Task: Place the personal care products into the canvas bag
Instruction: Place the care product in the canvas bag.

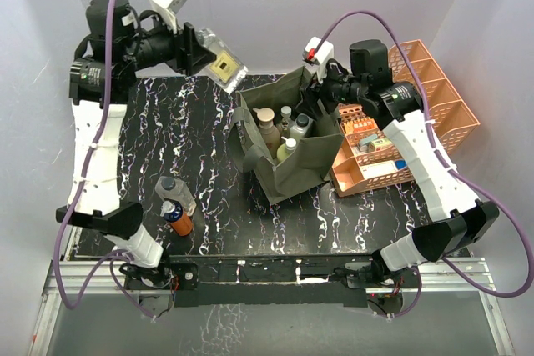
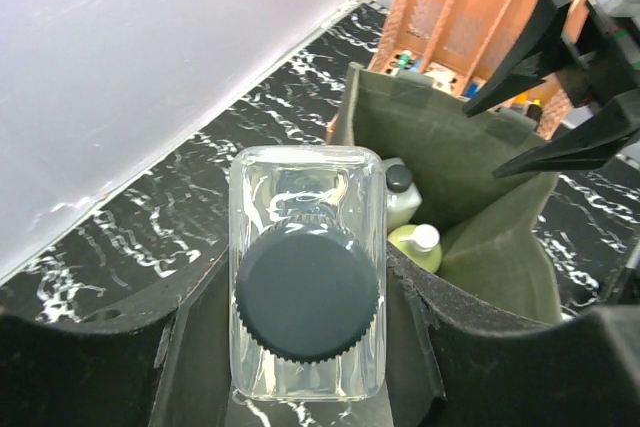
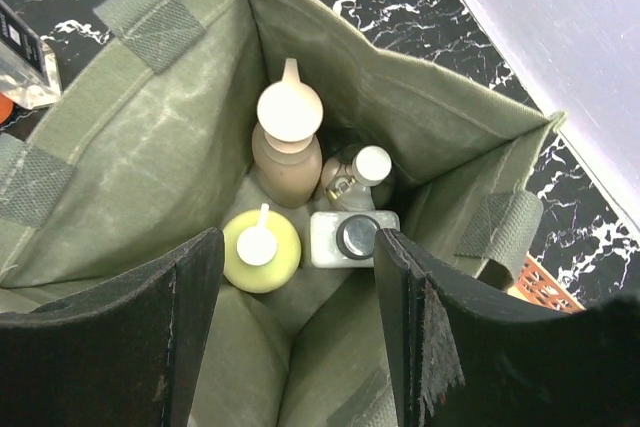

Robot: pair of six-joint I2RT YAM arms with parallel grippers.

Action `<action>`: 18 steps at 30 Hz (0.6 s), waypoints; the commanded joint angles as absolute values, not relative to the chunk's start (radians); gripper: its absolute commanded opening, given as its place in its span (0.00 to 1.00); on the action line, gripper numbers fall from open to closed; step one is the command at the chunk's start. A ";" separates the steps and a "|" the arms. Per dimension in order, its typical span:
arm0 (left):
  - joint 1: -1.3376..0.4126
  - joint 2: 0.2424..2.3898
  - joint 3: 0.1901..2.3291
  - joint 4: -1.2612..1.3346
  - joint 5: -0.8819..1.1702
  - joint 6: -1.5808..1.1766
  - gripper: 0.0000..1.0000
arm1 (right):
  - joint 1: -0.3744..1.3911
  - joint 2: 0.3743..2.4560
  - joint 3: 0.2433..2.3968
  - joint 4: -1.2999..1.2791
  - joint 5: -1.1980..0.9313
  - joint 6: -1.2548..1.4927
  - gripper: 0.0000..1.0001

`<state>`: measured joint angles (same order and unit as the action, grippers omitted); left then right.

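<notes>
My left gripper [image 1: 203, 52] is raised behind and to the left of the canvas bag [image 1: 300, 168]. It is shut on a clear bottle with a black cap [image 2: 307, 287], which sits between its fingers [image 2: 195, 332]. The olive bag stands open and holds a tan bottle [image 3: 288, 152], a pale yellow one [image 3: 260, 250], a whitish one [image 3: 350, 237] and a small white-capped one [image 3: 365, 172]. Over the bag's far right rim my right gripper [image 3: 298, 252] hangs open, with nothing between its fingers. On the table to the left stand a clear black-capped bottle [image 1: 175, 193] and an orange bottle [image 1: 178, 217].
An orange lattice tray organizer [image 1: 434, 102] with small items sits right of the bag, touching it. White walls close the back and sides. The black marbled tabletop [image 1: 217, 164] runs between the two loose bottles and the bag.
</notes>
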<state>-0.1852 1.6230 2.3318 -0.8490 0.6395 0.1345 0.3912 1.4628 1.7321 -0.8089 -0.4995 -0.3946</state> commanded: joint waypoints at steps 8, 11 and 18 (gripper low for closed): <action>-0.451 1.661 2.369 -0.731 0.673 0.060 0.00 | 0.252 1.383 1.707 -0.833 -0.605 -0.447 0.64; -0.487 1.667 2.341 -0.739 0.649 0.073 0.00 | 0.247 1.359 1.692 -0.908 -0.695 -0.537 0.65; -0.499 1.687 2.251 -0.703 0.666 0.052 0.00 | 0.259 1.338 1.679 -1.057 -0.819 -0.686 0.65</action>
<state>-0.5056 1.7264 2.2662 -0.8345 0.6357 0.0841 0.2455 1.3624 1.6863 -0.9730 -0.7216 -0.5793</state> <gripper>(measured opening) 0.474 0.648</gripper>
